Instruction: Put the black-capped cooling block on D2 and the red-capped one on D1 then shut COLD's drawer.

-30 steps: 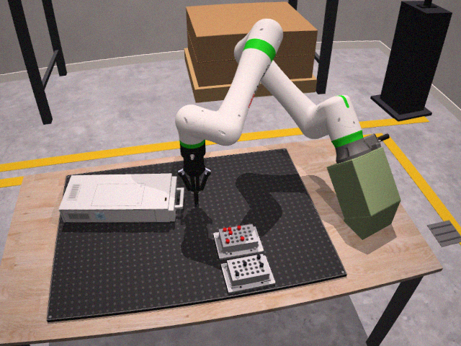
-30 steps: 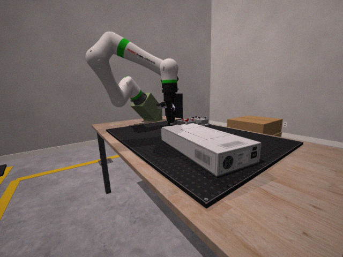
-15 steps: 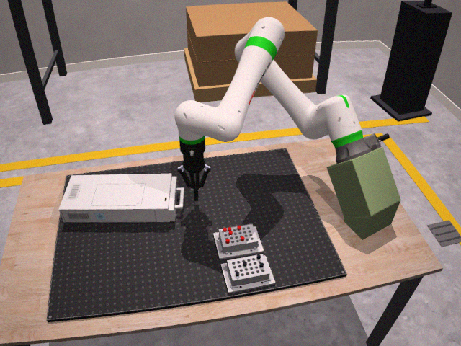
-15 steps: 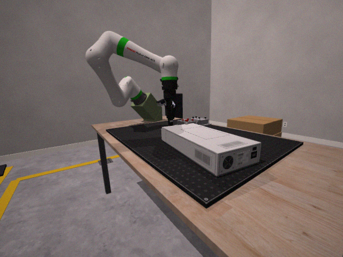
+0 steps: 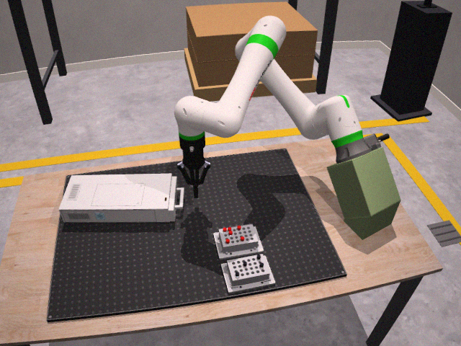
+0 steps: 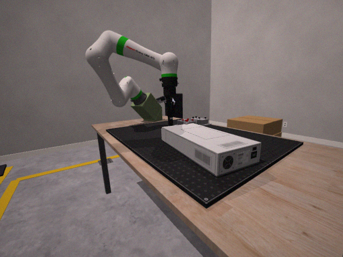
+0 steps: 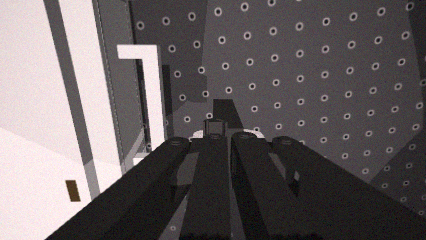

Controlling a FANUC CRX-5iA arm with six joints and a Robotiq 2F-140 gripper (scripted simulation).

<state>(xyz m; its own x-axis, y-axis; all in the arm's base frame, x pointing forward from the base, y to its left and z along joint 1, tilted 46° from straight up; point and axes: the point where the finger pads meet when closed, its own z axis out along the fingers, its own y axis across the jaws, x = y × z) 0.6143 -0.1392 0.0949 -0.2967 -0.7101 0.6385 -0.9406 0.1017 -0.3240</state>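
From my closed, empty gripper [image 5: 195,192] [image 6: 170,120] [image 7: 222,114], the drawer handle [image 5: 181,197] [image 7: 155,100] lies near, toward nine o'clock in the top view.

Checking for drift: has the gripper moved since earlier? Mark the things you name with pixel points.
Yes, the gripper [image 5: 195,196] [image 6: 170,124] [image 7: 222,114] rose: in the top view, its tips went from level with the handle's [image 5: 181,197] [image 7: 153,95] lower end to its middle.
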